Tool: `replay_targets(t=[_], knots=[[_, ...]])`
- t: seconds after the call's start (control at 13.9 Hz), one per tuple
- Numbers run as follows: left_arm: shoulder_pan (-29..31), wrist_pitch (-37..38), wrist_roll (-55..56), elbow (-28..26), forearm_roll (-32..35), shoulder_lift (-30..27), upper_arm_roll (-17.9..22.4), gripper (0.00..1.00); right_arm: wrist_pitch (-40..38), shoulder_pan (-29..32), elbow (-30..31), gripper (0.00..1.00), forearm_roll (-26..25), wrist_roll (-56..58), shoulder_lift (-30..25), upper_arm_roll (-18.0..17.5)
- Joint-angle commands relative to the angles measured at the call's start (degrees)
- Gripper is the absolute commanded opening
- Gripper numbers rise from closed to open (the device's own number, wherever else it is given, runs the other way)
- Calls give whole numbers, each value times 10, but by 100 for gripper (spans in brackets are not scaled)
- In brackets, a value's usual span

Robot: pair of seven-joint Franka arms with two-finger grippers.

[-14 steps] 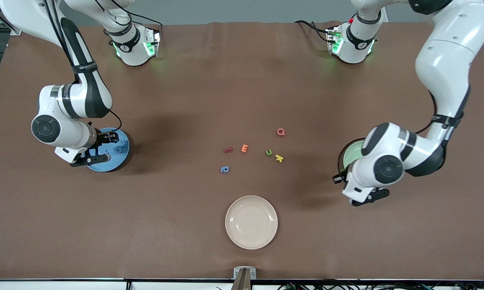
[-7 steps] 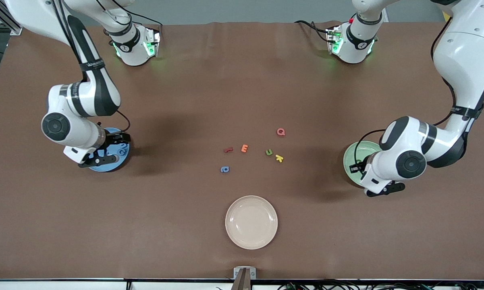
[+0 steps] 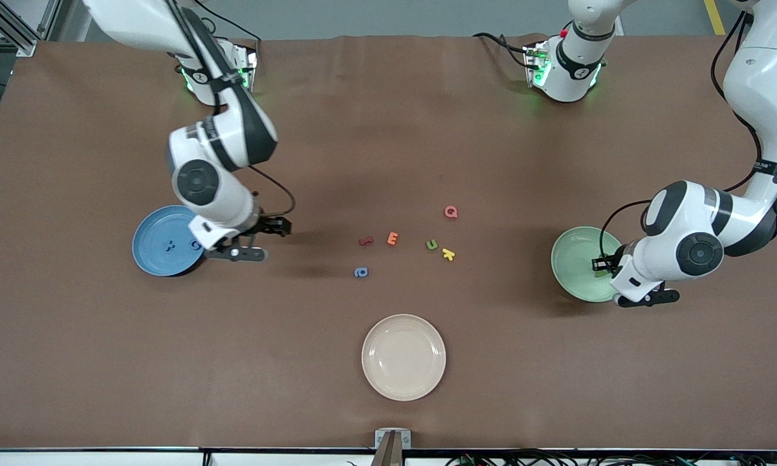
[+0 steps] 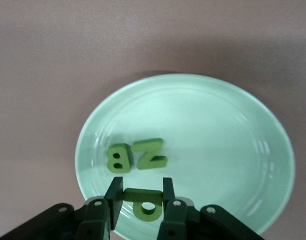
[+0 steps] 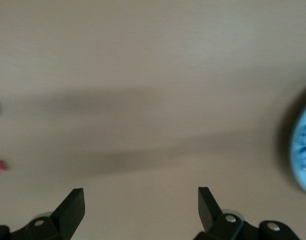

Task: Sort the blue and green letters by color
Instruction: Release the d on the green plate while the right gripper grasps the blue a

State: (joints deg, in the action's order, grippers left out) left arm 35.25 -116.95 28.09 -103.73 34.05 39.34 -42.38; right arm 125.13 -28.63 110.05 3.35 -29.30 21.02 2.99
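Note:
My left gripper (image 4: 140, 192) is shut on a green letter p (image 4: 145, 204) and hangs low over the green plate (image 4: 218, 135). Green letters B (image 4: 117, 158) and N (image 4: 151, 154) lie in that plate (image 3: 572, 255). My right gripper (image 3: 265, 239) is open and empty, over bare table beside the blue plate (image 3: 158, 226), which holds three blue letters (image 3: 168, 245). A blue letter a (image 3: 361, 272) and a green letter u (image 3: 431, 244) lie on the table near its middle. In the right wrist view the open gripper (image 5: 141, 205) faces bare table.
A red letter (image 3: 365, 241), an orange E (image 3: 393, 239), a pink Q (image 3: 451, 211) and a yellow k (image 3: 448, 254) lie near the loose letters. An empty beige plate (image 3: 404, 356) sits nearer the front camera.
My right gripper opened and moved off the blue plate toward the table's middle. My left gripper carried the green p toward the left arm's end, to over the green plate.

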Motion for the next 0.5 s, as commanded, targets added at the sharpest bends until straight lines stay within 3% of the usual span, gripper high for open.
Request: replay_targets(t=[0.0, 0.22, 0.36, 0.43], knots=[[19, -27, -4, -39, 15, -23, -4, 2, -8, -40, -98, 100, 8, -54, 76, 6], [36, -39, -7, -48, 26, -20, -4, 9, -8, -73, -198, 100, 4, -57, 151, 6], [36, -40, -8, -46, 26, -18, -4, 20, 6, -84, -232, 100, 3, -57, 182, 6], [36, -39, -8, -44, 26, -18, -4, 20, 32, -88, -237, 100, 4, -51, 191, 6]])
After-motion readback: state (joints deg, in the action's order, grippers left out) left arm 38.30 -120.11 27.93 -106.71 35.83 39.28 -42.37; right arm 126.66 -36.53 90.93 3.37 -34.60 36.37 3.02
